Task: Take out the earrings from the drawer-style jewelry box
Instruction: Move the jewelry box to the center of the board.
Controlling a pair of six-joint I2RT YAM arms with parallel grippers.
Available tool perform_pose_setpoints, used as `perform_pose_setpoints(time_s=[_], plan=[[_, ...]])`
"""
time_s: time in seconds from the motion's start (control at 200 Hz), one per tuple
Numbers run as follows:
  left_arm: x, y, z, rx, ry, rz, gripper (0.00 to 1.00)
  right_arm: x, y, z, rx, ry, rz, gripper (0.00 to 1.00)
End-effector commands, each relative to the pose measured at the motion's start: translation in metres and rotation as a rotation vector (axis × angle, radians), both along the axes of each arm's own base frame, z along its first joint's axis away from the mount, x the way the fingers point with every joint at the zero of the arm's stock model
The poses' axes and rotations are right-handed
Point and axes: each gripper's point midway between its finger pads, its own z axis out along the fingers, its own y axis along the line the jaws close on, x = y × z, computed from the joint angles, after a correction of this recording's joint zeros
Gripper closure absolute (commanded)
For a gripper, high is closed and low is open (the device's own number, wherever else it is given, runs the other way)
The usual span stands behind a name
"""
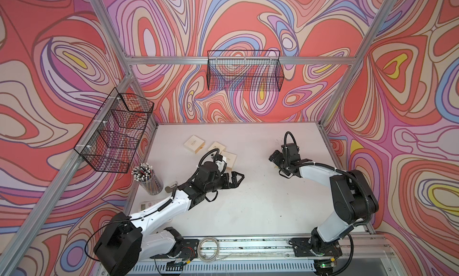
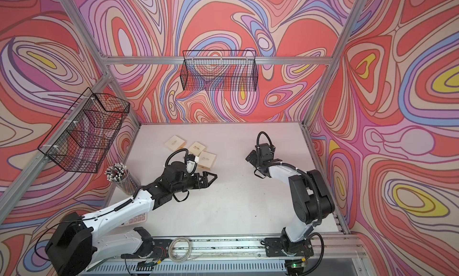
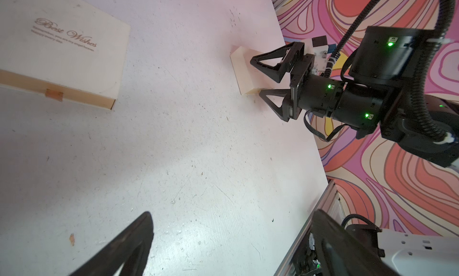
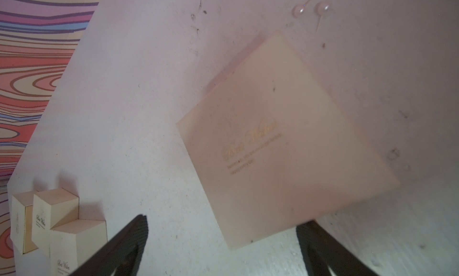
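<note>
- Cream and blurred, the jewelry box [image 4: 285, 143] lies flat on the white table [image 4: 124, 113] under the right hand [image 4: 223, 227]; its drawer seems shut, though we cannot be sure;
- we see the earrings [image 4: 323, 7], two pearly studs, on the bare table just beside one box corner, not touching it;
- the right hand's jaws stand spread, holding nothing;
- the left hand [image 1: 239, 180] hovers spread too, empty, near three other cream boxes [image 1: 216, 147].
</note>
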Motion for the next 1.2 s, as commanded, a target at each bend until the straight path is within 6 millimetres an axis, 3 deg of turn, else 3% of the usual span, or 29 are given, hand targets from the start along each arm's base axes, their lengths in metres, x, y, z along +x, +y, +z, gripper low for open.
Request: perform_pose_setpoints(time_s=[0.0,0.361,0.561,0.716,0.841,0.921,1.197], plan=[[0.008,-0.003,0.009,-0.005,-0.029,0.003,0.01,0.013,-0.004,0.002,0.005,-0.018,-0.019,0.02],[0.013,-0.003,0.011,0.009,-0.031,0.017,0.01,0.028,0.003,0.005,0.03,-0.031,0.012,0.02],[0.019,0.009,0.019,0.088,-0.056,0.057,0.0,0.019,0.005,0.029,0.04,-0.085,0.046,0.02],[0.035,0.024,0.026,0.156,-0.051,0.103,0.0,0.002,0.011,0.048,0.064,-0.112,0.112,0.02],[0.059,0.038,0.028,0.267,-0.035,0.159,0.0,-0.017,0.017,0.059,0.087,-0.132,0.183,0.02],[0.071,0.046,0.015,0.319,0.033,0.164,0.0,-0.029,0.024,0.067,0.102,-0.156,0.244,0.02],[0.123,0.056,-0.018,0.504,0.135,0.177,0.0,-0.068,0.027,0.068,0.076,-0.147,0.374,0.02]])
